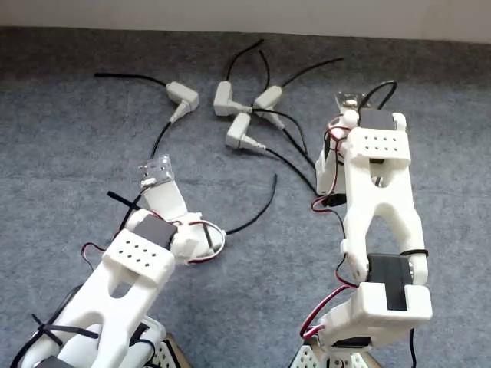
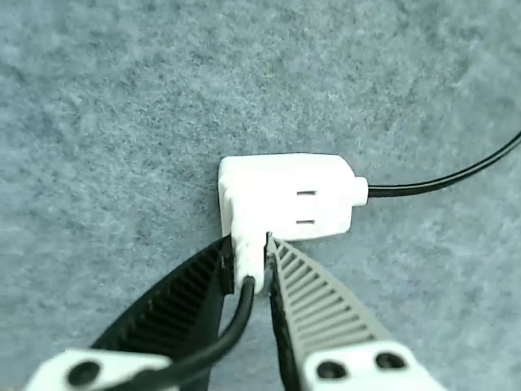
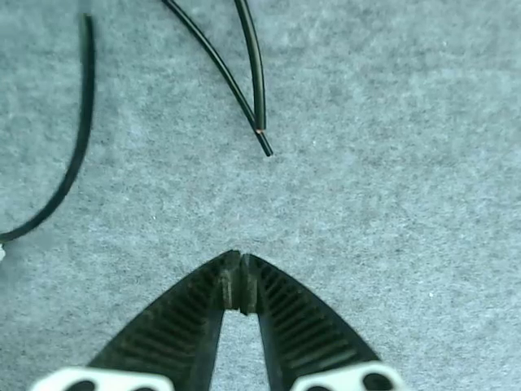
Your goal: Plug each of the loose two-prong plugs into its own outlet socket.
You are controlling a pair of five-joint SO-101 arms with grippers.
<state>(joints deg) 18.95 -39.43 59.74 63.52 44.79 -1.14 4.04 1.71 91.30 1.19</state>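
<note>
Left end effector (image 2: 251,246) grips plug (image 2: 247,267) at socket (image 2: 285,191) — right end effector (image 3: 242,275) shut, cords (image 3: 220,65) nearby

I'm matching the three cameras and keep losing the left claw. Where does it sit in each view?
High view: the left claw is left of centre, at the tip of the lower-left arm.
Left wrist view: it rises from the lower edge, shut on a white plug beside the socket.
Right wrist view: the claw here is the right claw, shut on nothing.
Shared landmark: the grey mat.
</note>
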